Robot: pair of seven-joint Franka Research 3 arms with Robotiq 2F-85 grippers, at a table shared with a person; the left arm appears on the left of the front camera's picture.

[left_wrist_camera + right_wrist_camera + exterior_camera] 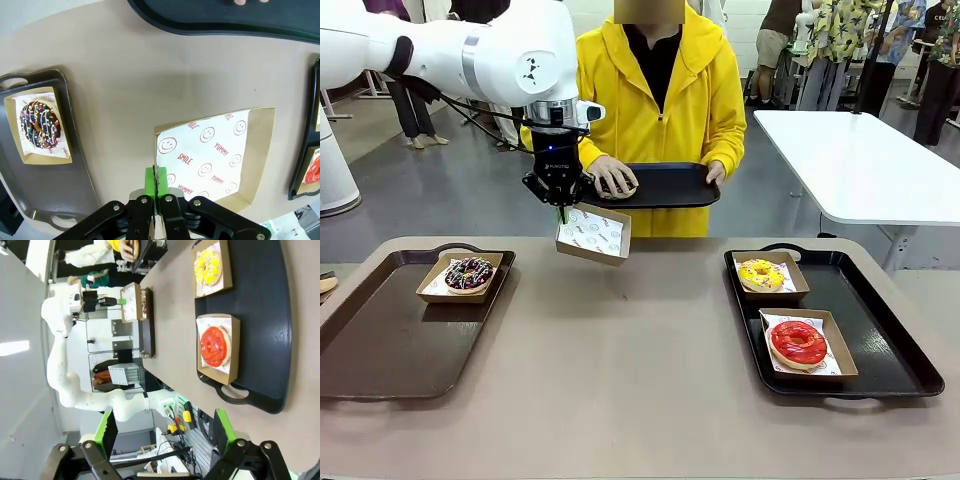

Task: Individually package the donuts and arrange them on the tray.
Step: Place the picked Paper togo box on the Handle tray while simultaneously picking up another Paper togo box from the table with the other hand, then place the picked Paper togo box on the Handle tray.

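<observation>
My left gripper hangs above the table's far middle, shut on the rim of an empty paper-lined box. The left wrist view shows the green pads of this gripper pinching the edge of the box. A chocolate donut with sprinkles lies boxed on the left tray. On the right tray, a yellow donut and a red donut each sit in a box. My right gripper stands open, holding nothing.
A person in yellow at the far side holds a black tray, one hand resting on a donut on it. A white table stands at the back right. Bare tabletop lies between the two trays.
</observation>
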